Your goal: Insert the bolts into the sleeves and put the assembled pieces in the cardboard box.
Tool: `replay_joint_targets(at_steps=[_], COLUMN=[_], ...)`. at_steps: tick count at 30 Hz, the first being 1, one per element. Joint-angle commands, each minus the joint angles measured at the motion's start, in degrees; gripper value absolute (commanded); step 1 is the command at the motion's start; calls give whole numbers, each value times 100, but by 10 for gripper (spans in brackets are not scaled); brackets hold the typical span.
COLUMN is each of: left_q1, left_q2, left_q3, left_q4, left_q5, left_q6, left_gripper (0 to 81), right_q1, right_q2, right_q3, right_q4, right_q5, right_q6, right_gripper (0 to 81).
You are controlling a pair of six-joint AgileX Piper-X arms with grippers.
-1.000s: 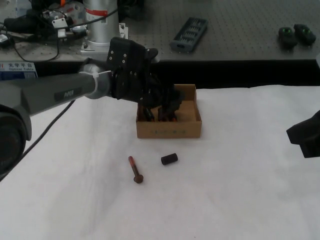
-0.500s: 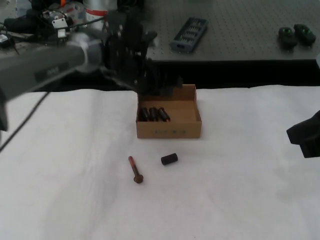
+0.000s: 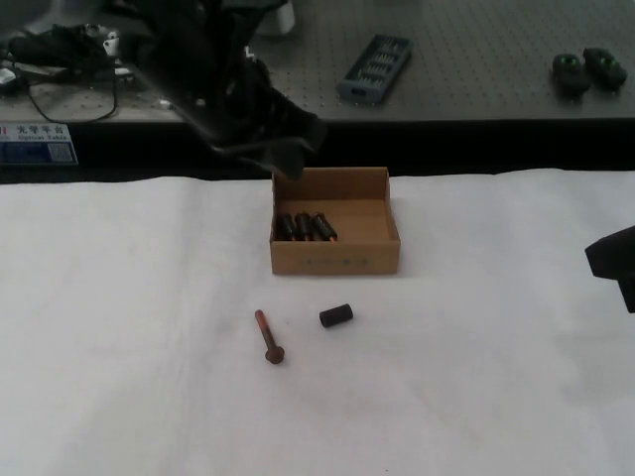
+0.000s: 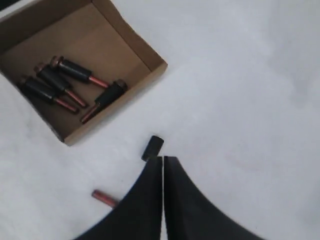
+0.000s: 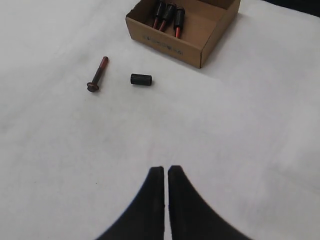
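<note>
The left claw (image 4: 163, 161) and right claw (image 5: 166, 170) are closed and empty, so each should open wide before straddling the reddish metal bolt (image 3: 268, 337) and black cylindrical sleeve (image 3: 336, 316) lying in front of the brown cardboard box (image 3: 335, 265).

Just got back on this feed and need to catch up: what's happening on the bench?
Four assembled pieces lie in the cardboard box. One bolt and one sleeve lie apart on the cloth in front of it, not yet joined. The left end effector hangs by the box, shut and empty; the right end effector, likewise, over the cloth.
</note>
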Motion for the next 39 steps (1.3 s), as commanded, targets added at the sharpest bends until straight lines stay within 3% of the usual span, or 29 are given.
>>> replay_joint_targets(at_steps=[1,17,31,34,39], left_q1=[6,6,6,6,6], left_q2=[-643,-3999,-4519,-4519,-4519], left_q3=[573,4068,4457,4457,4457], left_q4=[111,-295,-584,-649,-852], left_q5=[-24,-149,-149,-149,-149], left_q6=[49,-411,-663,-663,-663], left_gripper=[7,7,7,7,7], right_q1=[-35,-35,-35,-35,-25], right_q2=[-46,-46,-30,80,603], right_q3=[-8,-8,-8,-8,-8], right_q4=[39,39,-24,-212,-651], right_q5=[-12,-39,-36,-259,-534], right_q6=[-45,-45,292,398,303], right_gripper=[22,22,0,82,318])
